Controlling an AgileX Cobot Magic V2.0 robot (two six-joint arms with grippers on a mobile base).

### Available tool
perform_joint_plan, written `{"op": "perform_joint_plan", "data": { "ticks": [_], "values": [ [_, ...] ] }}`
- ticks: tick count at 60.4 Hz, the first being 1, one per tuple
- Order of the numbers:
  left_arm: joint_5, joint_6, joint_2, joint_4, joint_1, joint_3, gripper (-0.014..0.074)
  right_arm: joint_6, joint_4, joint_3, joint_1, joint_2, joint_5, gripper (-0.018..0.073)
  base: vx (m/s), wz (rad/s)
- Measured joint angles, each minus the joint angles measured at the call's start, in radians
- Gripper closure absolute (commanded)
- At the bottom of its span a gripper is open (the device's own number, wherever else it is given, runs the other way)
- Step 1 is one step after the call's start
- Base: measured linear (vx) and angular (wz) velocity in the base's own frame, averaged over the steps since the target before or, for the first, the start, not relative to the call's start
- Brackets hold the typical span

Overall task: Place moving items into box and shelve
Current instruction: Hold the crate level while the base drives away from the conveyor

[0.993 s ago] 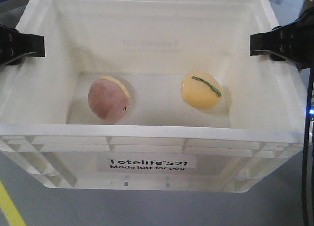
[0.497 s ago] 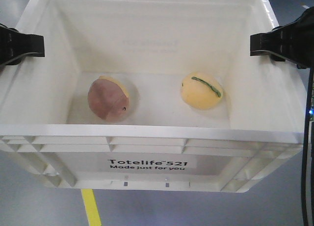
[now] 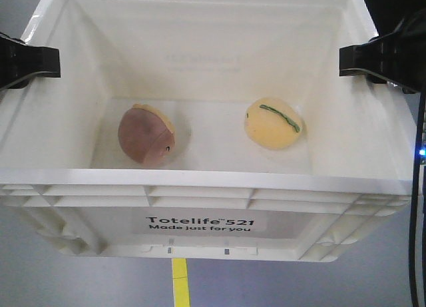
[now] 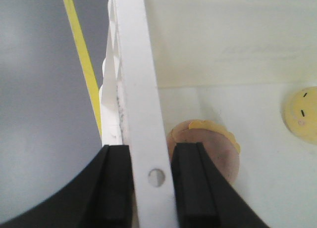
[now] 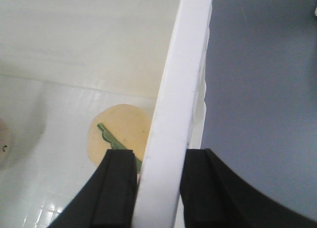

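The white box (image 3: 200,180) with black "Totelife 521" print hangs above the floor, held by both side rims. On its bottom lie the moving items: a pinkish-brown toy (image 3: 146,135) with a cream cap at the left and a pale yellow toy (image 3: 273,122) with a green stripe at the right. My left gripper (image 3: 33,62) is shut on the left rim (image 4: 136,65), its black fingers either side of it (image 4: 152,156). My right gripper (image 3: 373,59) is shut on the right rim (image 5: 185,65), and the yellow toy (image 5: 119,131) shows below it.
Grey floor lies under the box, with a yellow floor line (image 3: 180,284) below the box's front middle. The line also runs left of the rim in the left wrist view (image 4: 81,55). A black cable (image 3: 418,220) hangs at the far right.
The yellow floor line has slid from the lower left to under the box's middle. The floor is passing beneath while both grippers keep their hold. The toys have barely shifted.
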Motion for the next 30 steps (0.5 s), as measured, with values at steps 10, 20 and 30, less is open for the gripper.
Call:
{"op": "perform_joint_plan", "data": {
  "ticks": [10, 20, 30],
  "values": [
    [0.000, 0.000, 0.000, 0.000, 0.000, 0.000, 0.0603, 0.000, 0.000, 0.000, 0.000, 0.000, 0.003, 0.0564, -0.10, 0.39],
    [0.001, 0.000, 0.000, 0.000, 0.000, 0.000, 0.0603, 0.000, 0.000, 0.000, 0.000, 0.000, 0.006, 0.0564, -0.07, 0.28],
    [0.004, 0.000, 0.000, 0.000, 0.000, 0.000, 0.0603, 0.000, 0.000, 0.000, 0.000, 0.000, 0.008, 0.0564, -0.04, 0.15]
  ]
}}
